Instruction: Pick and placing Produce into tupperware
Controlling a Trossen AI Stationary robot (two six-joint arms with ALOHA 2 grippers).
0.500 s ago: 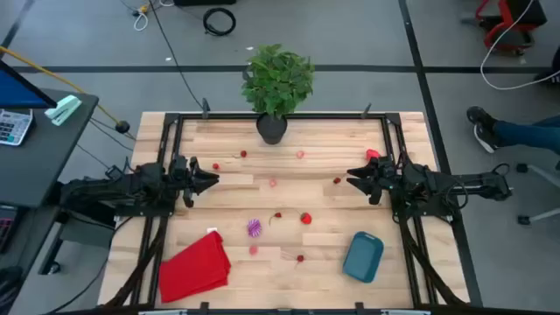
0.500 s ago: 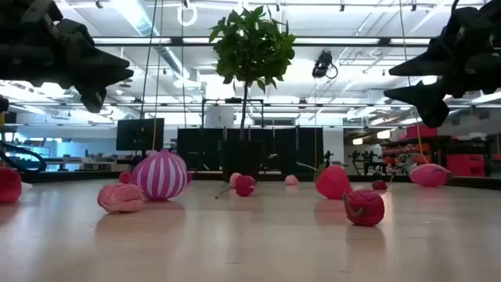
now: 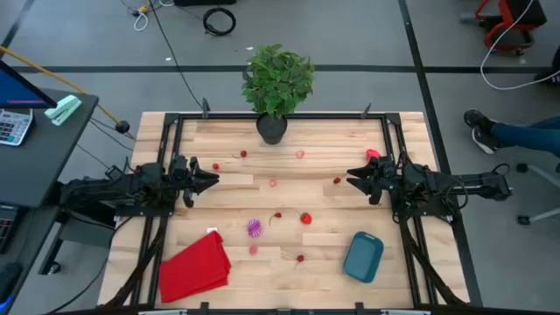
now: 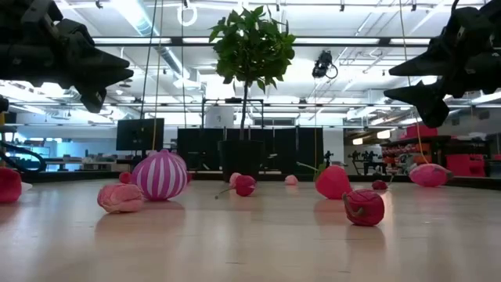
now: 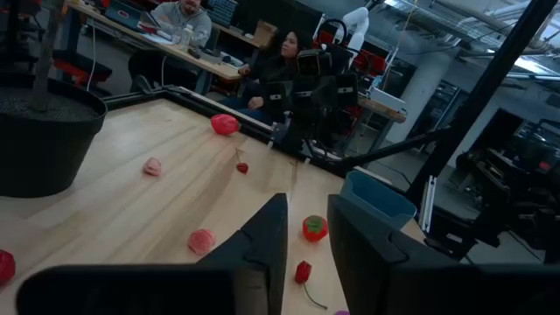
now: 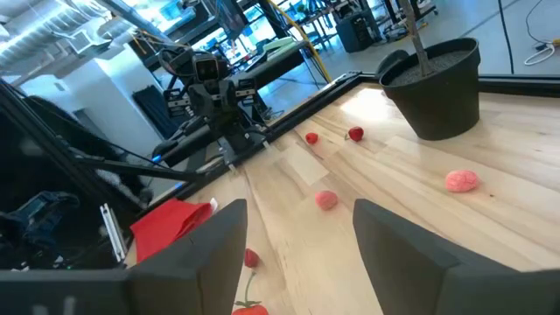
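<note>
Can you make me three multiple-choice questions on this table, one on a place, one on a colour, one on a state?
1. Where is the tupperware?
A. beside the plant pot
B. near the front edge, right of the red cloth
C. in a gripper

2. What colour is the tupperware?
A. teal-blue
B. yellow
C. white

3. What does the right gripper hold?
A. a strawberry
B. the cloth
C. nothing, open above the table

Answers: B, the high view shows it low right; A, seen from above; C, the right wrist view shows spread fingers.

Bright overhead light; soft shadows
</note>
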